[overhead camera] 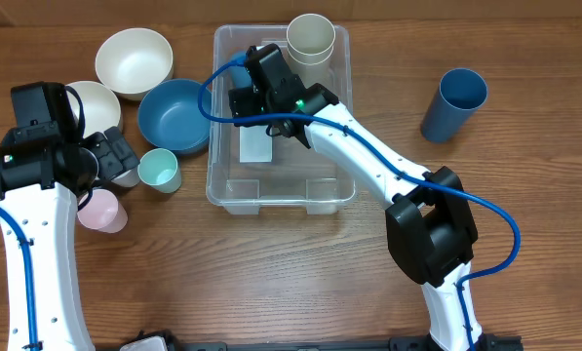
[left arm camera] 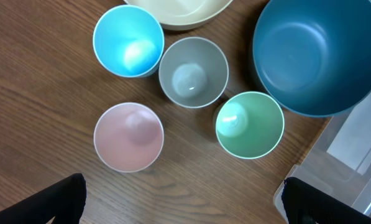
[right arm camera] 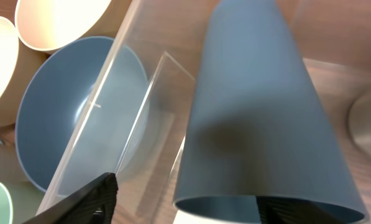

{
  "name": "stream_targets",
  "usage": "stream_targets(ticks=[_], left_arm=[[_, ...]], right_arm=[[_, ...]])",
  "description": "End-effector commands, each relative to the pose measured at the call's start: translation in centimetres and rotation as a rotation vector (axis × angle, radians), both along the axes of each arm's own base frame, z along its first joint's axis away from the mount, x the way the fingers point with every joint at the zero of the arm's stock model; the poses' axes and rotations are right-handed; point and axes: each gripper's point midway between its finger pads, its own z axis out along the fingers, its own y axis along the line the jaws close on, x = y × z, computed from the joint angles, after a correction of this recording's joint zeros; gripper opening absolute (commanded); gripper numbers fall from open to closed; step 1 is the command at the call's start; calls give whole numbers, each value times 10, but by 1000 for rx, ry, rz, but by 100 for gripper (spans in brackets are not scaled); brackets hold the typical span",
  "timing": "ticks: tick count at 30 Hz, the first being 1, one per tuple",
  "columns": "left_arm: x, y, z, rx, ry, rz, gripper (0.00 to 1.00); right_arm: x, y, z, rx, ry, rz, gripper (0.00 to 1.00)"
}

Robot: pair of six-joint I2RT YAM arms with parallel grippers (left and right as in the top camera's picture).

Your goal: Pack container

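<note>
Two grippers: the left gripper hangs spread wide over the small cups with nothing between its fingers. The right gripper is down inside the container.
Right jaws: parted around a grey-blue cup. One finger stands clear of the cup wall, so this reads as let go rather than clamped.
Container: table centre, a little toward 12 o'clock in the overhead view, with the white label on its floor.
Already inside: two nested cream cups, upright in the 1 o'clock corner.
Grey-blue cup's pose: mouth end at the fingers, base pointing away, near the container's 10 o'clock wall. I cannot tell whether it stands upright or rests on the floor.
Outside, 9 to 10 o'clock: a blue bowl just beside the container wall, and a cream bowl beyond it.
Outside, 8 o'clock: a mint cup, pink cup, grey cup and light blue cup, grouped closely.
Outside, 3 o'clock: a blue tumbler, well apart.
Risk one: if the grey-blue cup is unsettled, it could topple or roll once the fingers withdraw.
Risk two: a finger could catch the cup's rim or the wall on the way out, shoving the light bin into the blue bowl.
Risk three: the left gripper's wide fingers could knock neighbouring cups if they come down among that group.
</note>
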Motion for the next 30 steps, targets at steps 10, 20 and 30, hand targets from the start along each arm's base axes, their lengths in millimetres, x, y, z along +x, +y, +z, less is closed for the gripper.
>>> stream_targets(ticks=[10, 20, 30], left_arm=[[4, 1, 7, -8, -25, 13, 100], [4, 1, 7, -8, -25, 13, 100], [4, 1, 7, -8, -25, 13, 100]], right_arm=[[27, -4, 25, 39, -90, -41, 76], [27, -5, 24, 54, -70, -71, 49], [31, -12, 24, 33, -85, -104, 28]])
